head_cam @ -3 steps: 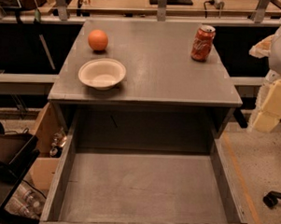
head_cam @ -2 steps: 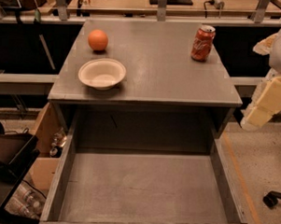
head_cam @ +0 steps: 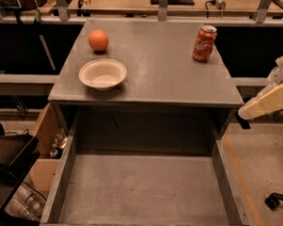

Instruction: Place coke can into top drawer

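1. The hand (head_cam: pixel 247 115) hung off to the right of the cabinet, just past the counter's front right corner and above its top. It held nothing, and it was spread wide open.
2. The coke can (head_cam: pixel 204 43) stood upright near the back right of the counter (head_cam: pixel 152 77), close to the right edge and well apart from the hand. That spot looked handy to me: it was the nearest thing to the arm, with bare surface in front of it and to its left.
3. The top drawer (head_cam: pixel 147 190) stood open below the counter's front edge. Nothing lay on its flat bottom, so I judged the can could go down anywhere inside its low walls.
4. A bowl (head_cam: pixel 102 74) and an orange fruit (head_cam: pixel 98 40) sat on the left half, well apart from the can. I reckoned neither would get in the way of a reach from the right.
5. The edges to mind, I thought, were the counter's right rim on the way in and its front lip on the way down to the drawer.
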`<state>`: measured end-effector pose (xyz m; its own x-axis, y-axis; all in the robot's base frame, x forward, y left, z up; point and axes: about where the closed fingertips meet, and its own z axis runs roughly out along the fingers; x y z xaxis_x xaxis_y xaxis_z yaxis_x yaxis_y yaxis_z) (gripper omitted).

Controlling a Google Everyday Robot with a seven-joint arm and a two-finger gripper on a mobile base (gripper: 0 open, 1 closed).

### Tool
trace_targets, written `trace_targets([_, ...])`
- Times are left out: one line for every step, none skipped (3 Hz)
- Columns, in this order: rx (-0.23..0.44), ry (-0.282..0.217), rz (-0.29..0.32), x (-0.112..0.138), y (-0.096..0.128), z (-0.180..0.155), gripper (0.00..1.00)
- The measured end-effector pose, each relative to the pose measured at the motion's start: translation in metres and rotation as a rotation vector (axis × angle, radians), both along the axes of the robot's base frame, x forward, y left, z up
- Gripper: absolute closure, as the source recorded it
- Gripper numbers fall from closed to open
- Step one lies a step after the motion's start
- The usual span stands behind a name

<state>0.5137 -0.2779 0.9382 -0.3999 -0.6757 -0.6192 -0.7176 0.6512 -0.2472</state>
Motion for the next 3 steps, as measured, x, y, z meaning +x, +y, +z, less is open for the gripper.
trace_targets([0.127, -0.165, -0.026, 0.047, -0.007, 0.007, 0.0])
trace_targets([0.263, -0.351, -0.054, 0.097, -0.013, 0.026, 0.0])
trace_targets([0.285, -0.424, -0.088, 0.116, -0.015, 0.036, 0.0])
